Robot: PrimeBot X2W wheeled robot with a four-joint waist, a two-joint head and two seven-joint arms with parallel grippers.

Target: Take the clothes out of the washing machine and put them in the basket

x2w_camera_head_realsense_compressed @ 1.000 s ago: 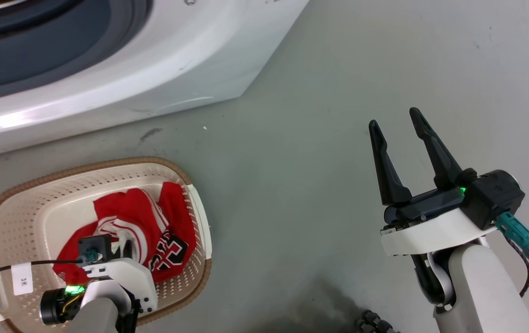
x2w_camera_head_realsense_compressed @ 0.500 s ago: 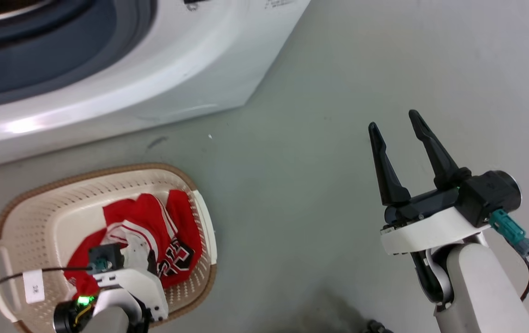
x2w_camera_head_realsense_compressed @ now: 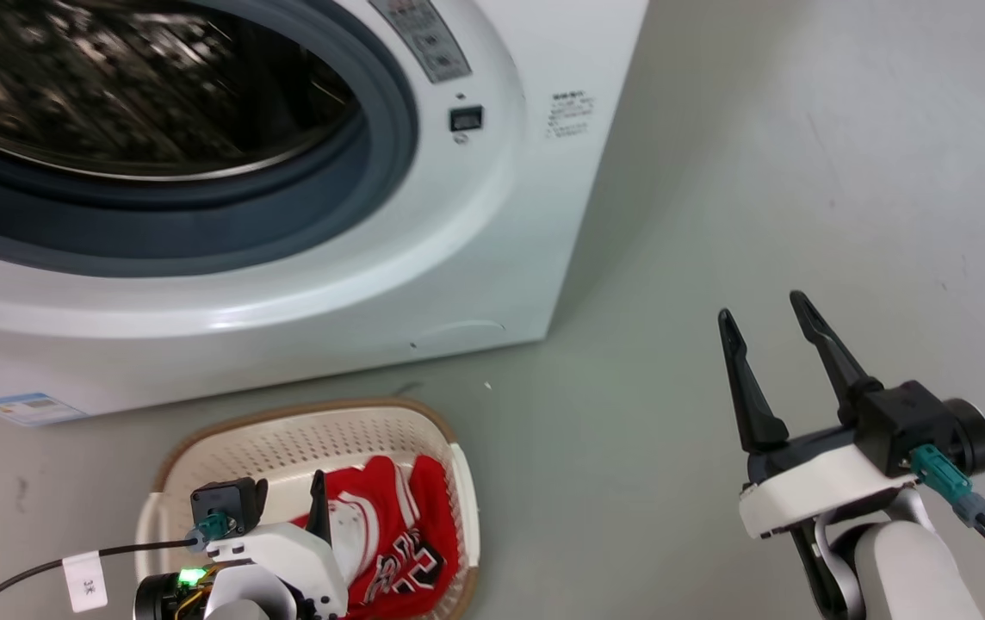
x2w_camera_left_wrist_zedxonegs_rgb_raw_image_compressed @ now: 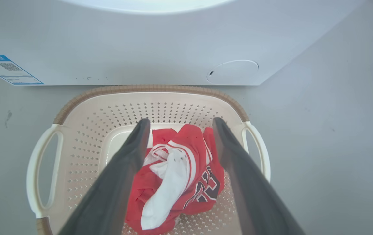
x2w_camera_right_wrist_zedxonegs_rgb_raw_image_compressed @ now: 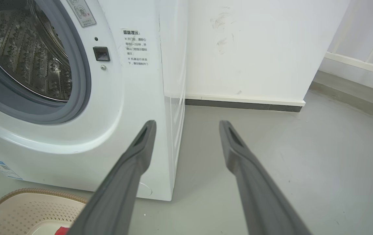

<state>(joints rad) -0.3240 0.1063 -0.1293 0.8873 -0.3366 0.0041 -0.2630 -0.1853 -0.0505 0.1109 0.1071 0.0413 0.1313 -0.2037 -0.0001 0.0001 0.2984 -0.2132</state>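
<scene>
**A:** What sat nearest in the head view?

**B:** At seven o'clock, the left gripper (x2w_camera_left_wrist_zedxonegs_rgb_raw_image_compressed: 180, 122) hung above the basket (x2w_camera_left_wrist_zedxonegs_rgb_raw_image_compressed: 150, 88). Its jaws were spread wide and pinched nothing.

**A:** And the clothes?

**B:** A red jersey (x2w_camera_left_wrist_zedxonegs_rgb_raw_image_compressed: 202, 153) lay crumpled on the basket's bottom, toward its three o'clock side. It had white trim and black lettering, and a white fold (x2w_camera_left_wrist_zedxonegs_rgb_raw_image_compressed: 170, 182) showed in the middle of it. In the left wrist view it lay between the two fingers and below them, and I could not tell whether they touched it.

**A:** The other arm?

**B:** The right gripper (x2w_camera_head_realsense_compressed: 759, 306) stood at four o'clock over the bare grey floor (x2w_camera_head_realsense_compressed: 716, 172), well apart from the basket. Its jaws were spread too, with only air between them, and they pointed toward twelve.

**A:** Farther off?

**B:** The washing machine (x2w_camera_head_realsense_compressed: 458, 258) stood just beyond the basket, from ten to twelve o'clock. Its porthole was open to the camera, and a grey gasket (x2w_camera_head_realsense_compressed: 200, 232) ringed the perforated steel drum (x2w_camera_head_realsense_compressed: 114, 86). A blue-edged label (x2w_camera_head_realsense_compressed: 23, 406) was stuck low on its front at eight o'clock. Behind everything, the right wrist view showed a white wall (x2w_camera_right_wrist_zedxonegs_rgb_raw_image_compressed: 255, 49) with a dark skirting strip (x2w_camera_right_wrist_zedxonegs_rgb_raw_image_compressed: 238, 104).
</scene>
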